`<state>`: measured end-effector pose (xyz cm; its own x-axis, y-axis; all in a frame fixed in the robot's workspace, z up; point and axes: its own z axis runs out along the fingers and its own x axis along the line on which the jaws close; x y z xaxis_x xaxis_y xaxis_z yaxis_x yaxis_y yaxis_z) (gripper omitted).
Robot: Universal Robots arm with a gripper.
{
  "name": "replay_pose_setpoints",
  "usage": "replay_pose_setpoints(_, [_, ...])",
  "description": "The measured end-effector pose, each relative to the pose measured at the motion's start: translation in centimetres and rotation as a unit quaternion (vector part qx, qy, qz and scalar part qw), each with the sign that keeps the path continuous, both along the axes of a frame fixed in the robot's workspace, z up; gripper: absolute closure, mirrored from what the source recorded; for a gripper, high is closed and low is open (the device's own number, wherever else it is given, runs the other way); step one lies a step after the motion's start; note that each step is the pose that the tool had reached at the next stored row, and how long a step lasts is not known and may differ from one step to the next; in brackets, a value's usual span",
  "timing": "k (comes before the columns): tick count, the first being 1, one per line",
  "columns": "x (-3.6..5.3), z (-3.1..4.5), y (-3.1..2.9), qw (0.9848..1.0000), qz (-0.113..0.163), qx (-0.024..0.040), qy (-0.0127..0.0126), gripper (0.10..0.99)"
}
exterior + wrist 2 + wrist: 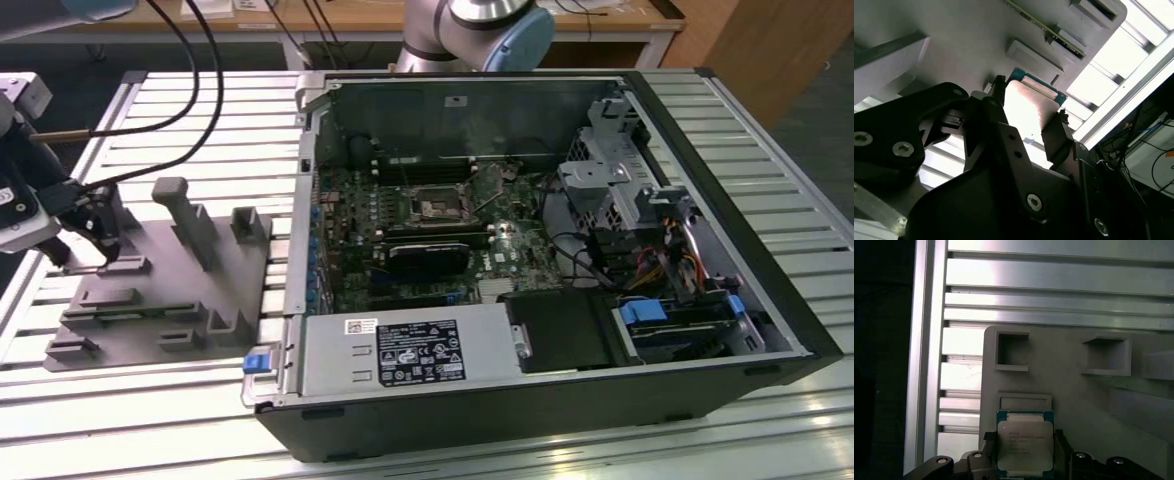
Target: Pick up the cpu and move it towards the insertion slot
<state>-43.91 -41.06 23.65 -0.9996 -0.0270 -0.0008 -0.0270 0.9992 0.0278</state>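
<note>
A robot arm's gripper (pixel 83 245) hangs over the far corner of a grey fixture plate (pixel 160 300), on the plate's side towards the exterior view's left. In the first wrist view the dark fingers (pixel 1060 452) stand wide apart, pressed against two opposite edges of the cpu (pixel 1025 447), whose silvery top faces up inside a blue-green rim. The chip sits over the plate, just beside a shallow rectangular frame (pixel 1024 401) moulded into it and below two square recesses (pixel 1012 351); whether it is clear of the plate's surface cannot be told. The second wrist view shows the same grasp from the gripper's other side, the cpu (pixel 1029 102) bright between the black fingers (pixel 1056 135). The plate lies on a slatted aluminium table (pixel 174 130). An open computer case (pixel 694 250) stands just beside the plate, on the exterior view's right. The insertion slot (pixel 438 208), a metal-framed square with a dark centre, lies on the green board inside the case, well apart from the plate and the cpu.
</note>
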Motion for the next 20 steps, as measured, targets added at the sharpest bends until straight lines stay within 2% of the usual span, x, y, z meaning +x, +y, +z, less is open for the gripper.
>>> replay_pose_setpoints(20, [0.00, 2.96, 0.00, 1.0000, 0.000, 0.0000, 0.0000, 0.545])
